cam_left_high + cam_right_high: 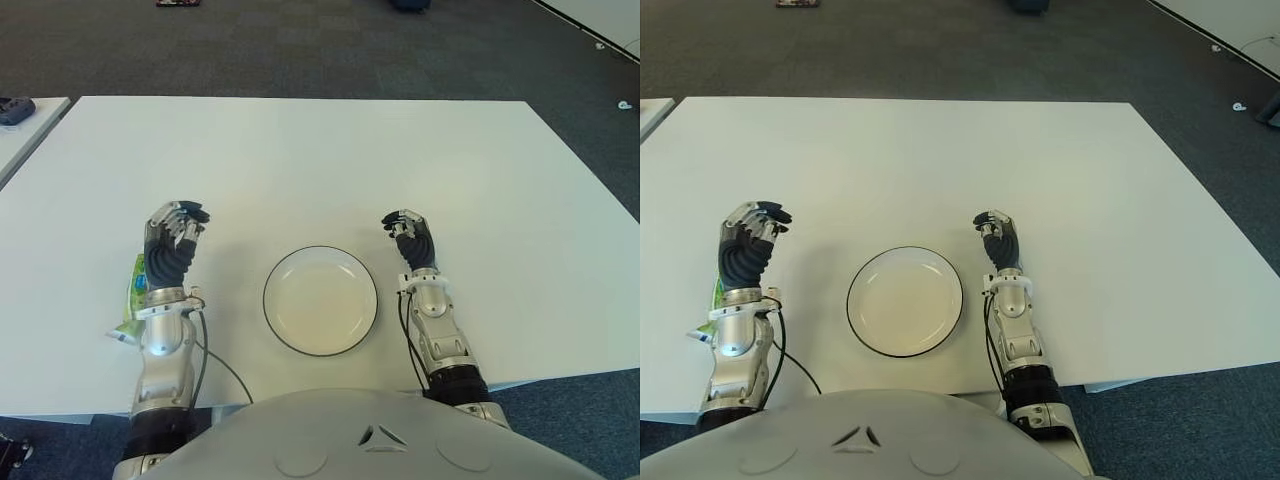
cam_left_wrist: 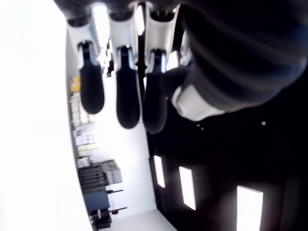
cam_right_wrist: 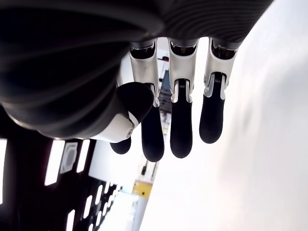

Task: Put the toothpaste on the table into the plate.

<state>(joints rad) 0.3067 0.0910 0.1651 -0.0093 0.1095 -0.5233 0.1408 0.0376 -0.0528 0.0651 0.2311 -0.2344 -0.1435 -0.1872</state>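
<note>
A green toothpaste tube (image 1: pixel 133 288) lies flat on the white table (image 1: pixel 300 160), at the left, partly hidden by my left wrist. My left hand (image 1: pixel 177 226) is held just beyond the tube's far end, fingers relaxed, with nothing in it. A white plate (image 1: pixel 320 249) with a dark rim sits empty at the near middle, between the two arms. My right hand (image 1: pixel 408 230) shows to the right of the plate, fingers loosely curled and also holding nothing. Both wrist views show only bare fingers (image 2: pixel 127 91) and fingers (image 3: pixel 180 125).
A second white table at the far left carries a dark object (image 1: pixel 15 108). A thin cable (image 1: pixel 215 358) runs from my left forearm over the table's near edge. Dark carpet surrounds the table.
</note>
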